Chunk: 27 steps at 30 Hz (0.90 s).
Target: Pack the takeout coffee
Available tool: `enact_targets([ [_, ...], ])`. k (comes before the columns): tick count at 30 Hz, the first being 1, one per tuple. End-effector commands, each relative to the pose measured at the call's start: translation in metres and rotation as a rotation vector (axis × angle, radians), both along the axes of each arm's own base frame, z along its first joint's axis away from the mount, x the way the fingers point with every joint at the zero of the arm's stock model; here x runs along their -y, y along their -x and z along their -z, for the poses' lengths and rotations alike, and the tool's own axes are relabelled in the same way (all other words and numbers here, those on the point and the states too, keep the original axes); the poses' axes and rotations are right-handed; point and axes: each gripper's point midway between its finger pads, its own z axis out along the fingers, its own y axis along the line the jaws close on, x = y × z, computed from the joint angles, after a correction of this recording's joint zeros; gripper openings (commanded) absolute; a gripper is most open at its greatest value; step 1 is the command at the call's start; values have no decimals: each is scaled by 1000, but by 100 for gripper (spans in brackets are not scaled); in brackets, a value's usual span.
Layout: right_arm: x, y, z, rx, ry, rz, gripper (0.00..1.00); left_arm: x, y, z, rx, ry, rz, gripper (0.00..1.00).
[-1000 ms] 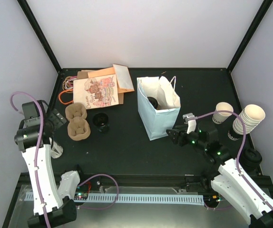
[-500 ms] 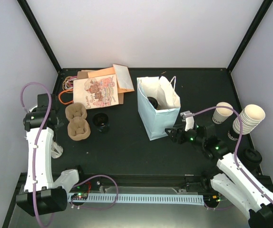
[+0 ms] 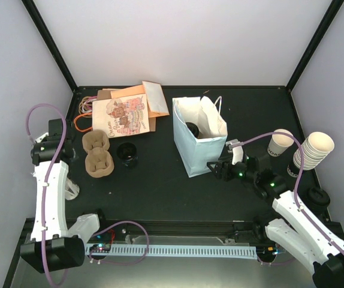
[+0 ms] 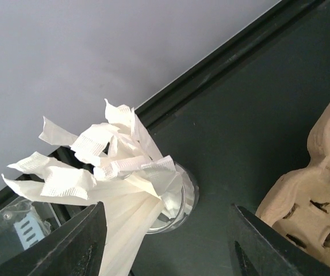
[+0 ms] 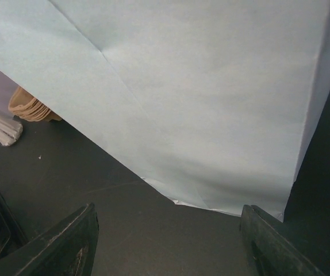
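1. The paper bag (image 3: 190, 153) stands upright with its mouth open to the top. I judge that is so a cup can go straight down into it.
2. The takeout coffee (image 3: 127, 153) sits on the table (image 3: 160, 186) to the left of the bag, well apart from it. It is just beside the cup carrier (image 3: 97, 153), which lies farther from the bag.
3. The coffee stands upright, its long axis vertical and its black lid pointing up, so from above it shows mostly as a dark disc.
4. A second black lid (image 3: 192, 128) shows inside the bag. I take it for a coffee already packed, though its body is hidden.
5. My right gripper (image 5: 169, 208) is at the bag's near right corner, facing its side wall. The jaws are spread and hold nothing. I cannot tell whether they touch the paper or stop just short. I judge I am there to steady the bag.
6. My left gripper (image 4: 168, 206) is far to the left of the bag, beyond the carrier. The jaws are parted and empty, aimed at a glass of wrapped straws (image 4: 173, 192). The glass lies past the tips, not between them.
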Motion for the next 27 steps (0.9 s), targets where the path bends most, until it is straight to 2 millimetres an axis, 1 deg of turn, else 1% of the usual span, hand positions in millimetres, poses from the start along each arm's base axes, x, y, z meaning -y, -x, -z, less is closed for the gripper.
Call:
enact_targets([
  [1, -5, 1, -13, 26, -11, -30, 70, -7, -8, -11, 38, -53, -12, 57],
  [5, -5, 2, -12, 23, -11, -33, 70, -14, -7, -16, 29, -84, -43, 54],
  [10, -6, 2, -10, 15, -10, -36, 70, -19, -3, -14, 11, -98, -70, 51],
  [13, -6, 2, -10, 13, -11, -40, 70, -20, -4, -13, 13, -96, -70, 43],
  [15, -6, 1, -9, 10, -10, -40, 70, -21, -5, -12, 11, -95, -68, 32],
  [17, -6, 2, -9, 8, -9, -41, 70, -21, -6, -11, 8, -92, -69, 26],
  [23, -7, 2, -9, 8, -11, -46, 70, -23, -8, -9, 5, -85, -75, 26],
  [27, -7, 2, -9, 10, -12, -47, 70, -21, -14, -2, 2, -63, -55, 28],
])
